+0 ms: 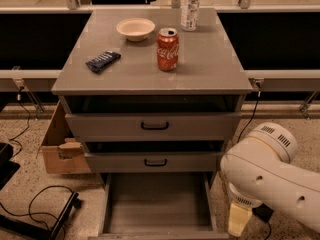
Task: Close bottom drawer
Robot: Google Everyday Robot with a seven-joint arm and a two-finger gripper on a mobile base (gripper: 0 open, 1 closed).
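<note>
Bottom drawer stands pulled out at the foot of the cabinet. Tool hangs just beside the drawer's right wall, near the front corner — nothing seen in it, opening cannot be told. Drawer's travel runs straight back into the cabinet.

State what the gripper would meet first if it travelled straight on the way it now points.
Probably the speckled floor: the gripper points down, just right of the open bottom drawer. Depth is unclear, so it might graze the drawer's side.
</note>
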